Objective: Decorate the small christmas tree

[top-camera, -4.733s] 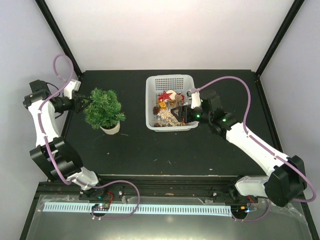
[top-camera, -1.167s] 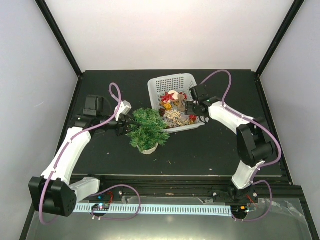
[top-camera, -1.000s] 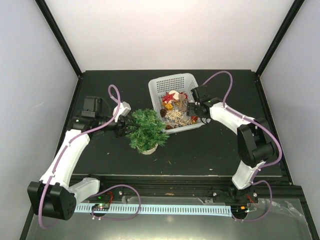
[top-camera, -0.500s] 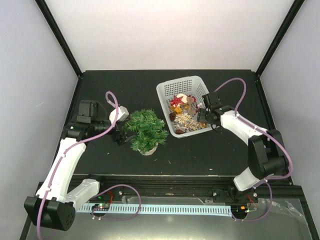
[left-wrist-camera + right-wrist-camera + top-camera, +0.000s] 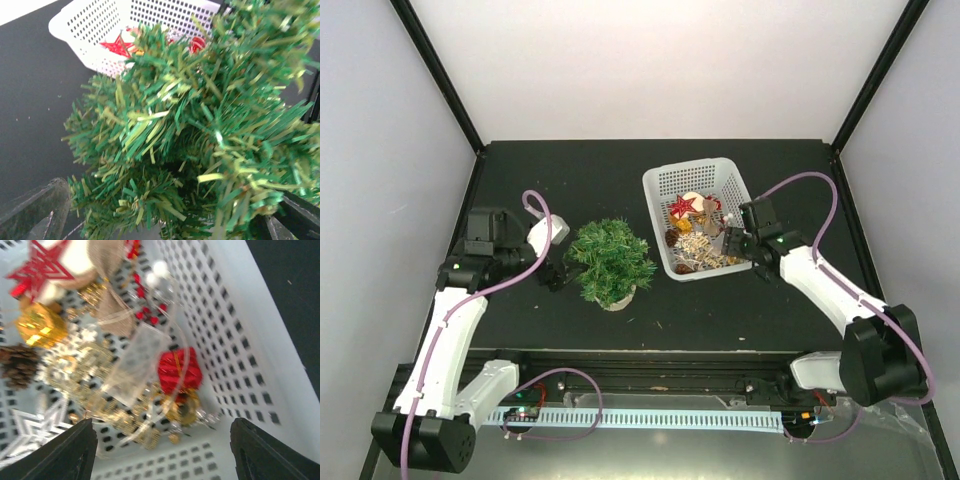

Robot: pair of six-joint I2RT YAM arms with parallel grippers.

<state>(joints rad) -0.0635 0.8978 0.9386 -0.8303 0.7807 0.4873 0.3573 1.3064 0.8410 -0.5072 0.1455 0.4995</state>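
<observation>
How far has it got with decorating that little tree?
Barely begun. The small bushy green artificial tree stands bare beside the white plastic mesh basket. The red star and other ornaments all lie in it. The right gripper hangs open over them, holding nothing. Every ornament is left to hang.

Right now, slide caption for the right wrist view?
Open right gripper over white plastic mesh basket holding red star, brown pine cone, red gift box.

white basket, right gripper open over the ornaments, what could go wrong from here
The ornaments lie piled with loops crossing the red gift box, so the open right gripper might lift a tangled clump. It hangs near the white basket wall and could catch the mesh. The left gripper straddles the small christmas tree; a nudge might tip it.
</observation>
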